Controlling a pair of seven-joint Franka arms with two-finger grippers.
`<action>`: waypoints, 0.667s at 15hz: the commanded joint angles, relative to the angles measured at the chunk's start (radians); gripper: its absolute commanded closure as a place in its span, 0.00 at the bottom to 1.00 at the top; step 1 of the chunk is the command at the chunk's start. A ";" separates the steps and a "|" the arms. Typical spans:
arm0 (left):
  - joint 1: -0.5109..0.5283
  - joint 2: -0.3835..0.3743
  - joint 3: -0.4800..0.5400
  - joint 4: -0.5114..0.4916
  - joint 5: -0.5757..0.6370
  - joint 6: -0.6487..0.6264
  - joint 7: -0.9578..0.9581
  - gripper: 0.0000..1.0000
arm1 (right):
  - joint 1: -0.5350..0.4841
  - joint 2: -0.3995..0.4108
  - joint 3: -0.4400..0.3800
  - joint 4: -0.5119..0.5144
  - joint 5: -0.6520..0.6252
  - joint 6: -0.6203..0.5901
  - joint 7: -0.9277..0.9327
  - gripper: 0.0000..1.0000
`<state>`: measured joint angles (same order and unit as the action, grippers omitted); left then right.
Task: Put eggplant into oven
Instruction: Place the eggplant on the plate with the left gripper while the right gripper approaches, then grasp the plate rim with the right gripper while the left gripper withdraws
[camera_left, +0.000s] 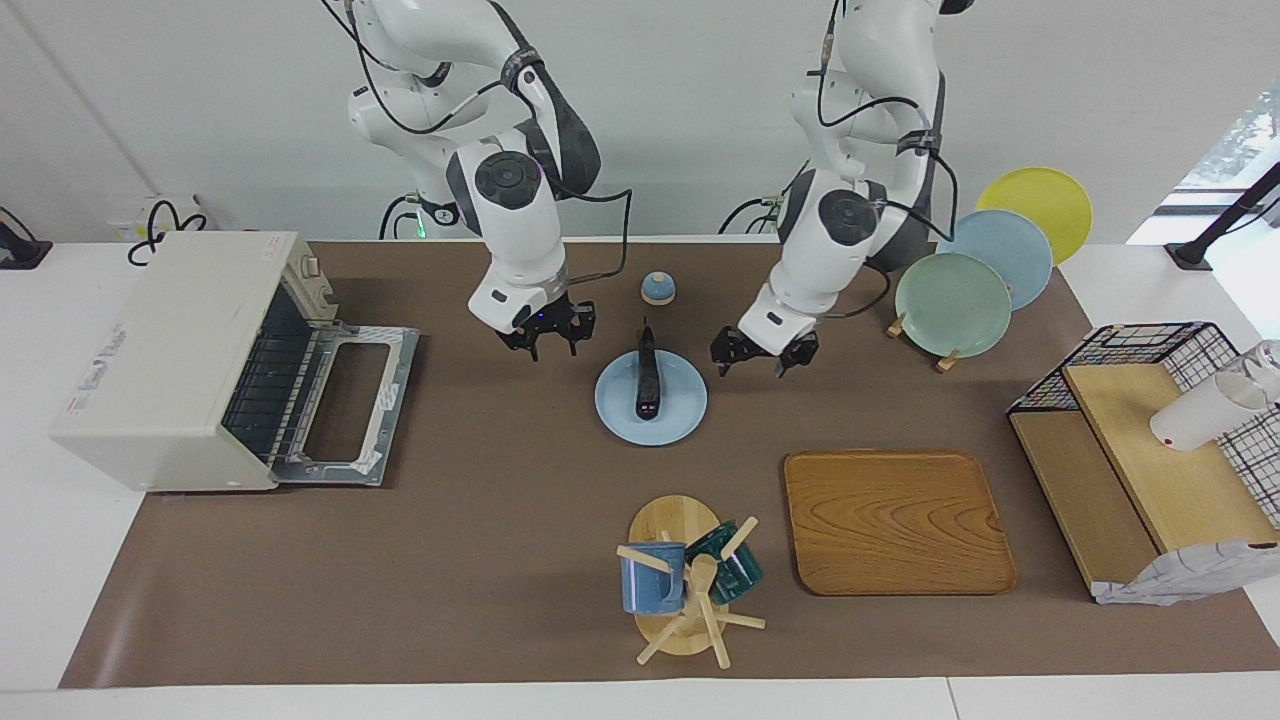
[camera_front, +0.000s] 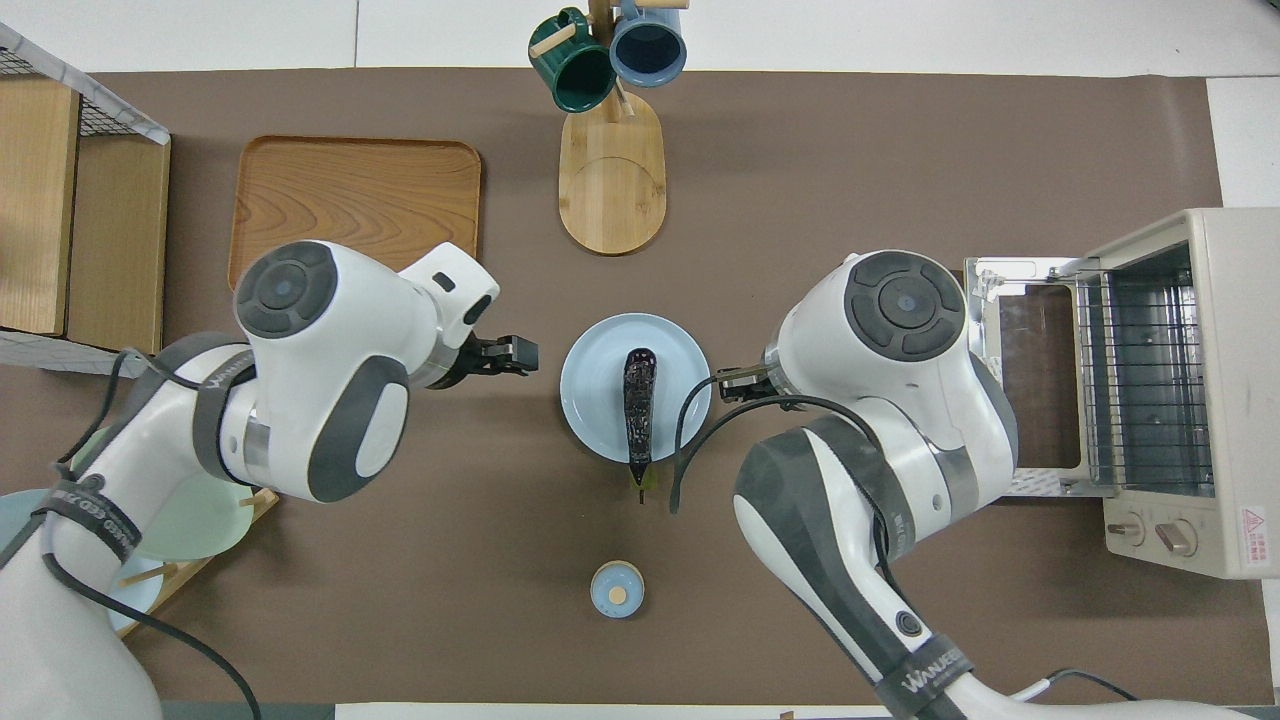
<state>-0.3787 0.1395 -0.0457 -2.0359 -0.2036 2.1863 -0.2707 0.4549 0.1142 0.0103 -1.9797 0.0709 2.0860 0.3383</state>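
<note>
The eggplant (camera_left: 648, 378) (camera_front: 638, 410), dark and glossy, lies on a light blue plate (camera_left: 620, 402) (camera_front: 590, 390) at mid-table, its stem end toward the robots. The off-white oven (camera_left: 170, 350) (camera_front: 1200, 300) stands at the right arm's end, its door (camera_left: 350, 405) (camera_front: 1030, 370) folded down open and its wire rack (camera_left: 262, 380) bare. My right gripper (camera_left: 548, 338) hangs open and empty beside the plate, toward the oven. My left gripper (camera_left: 765, 358) (camera_front: 508, 355) hangs open and empty at the plate's other edge. Neither touches the eggplant.
A small blue dome (camera_left: 658, 288) (camera_front: 617, 588) sits nearer the robots than the plate. Farther out are a wooden tray (camera_left: 895, 520) (camera_front: 355, 205) and a mug tree (camera_left: 685, 580) (camera_front: 610, 160). A plate rack (camera_left: 955, 300) and wire shelf (camera_left: 1150, 440) stand at the left arm's end.
</note>
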 joint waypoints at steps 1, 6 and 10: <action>0.099 -0.006 -0.008 0.032 -0.048 -0.062 0.126 0.00 | 0.126 0.011 0.010 -0.005 0.021 0.144 0.112 0.41; 0.274 0.009 -0.005 0.115 -0.053 -0.192 0.344 0.00 | 0.332 0.332 0.007 0.301 -0.092 0.252 0.277 0.46; 0.371 0.011 -0.005 0.147 -0.036 -0.253 0.462 0.00 | 0.340 0.338 0.008 0.252 -0.226 0.278 0.272 0.48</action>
<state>-0.0445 0.1407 -0.0423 -1.9288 -0.2342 1.9886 0.1433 0.8069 0.4542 0.0179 -1.7325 -0.1209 2.3626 0.6200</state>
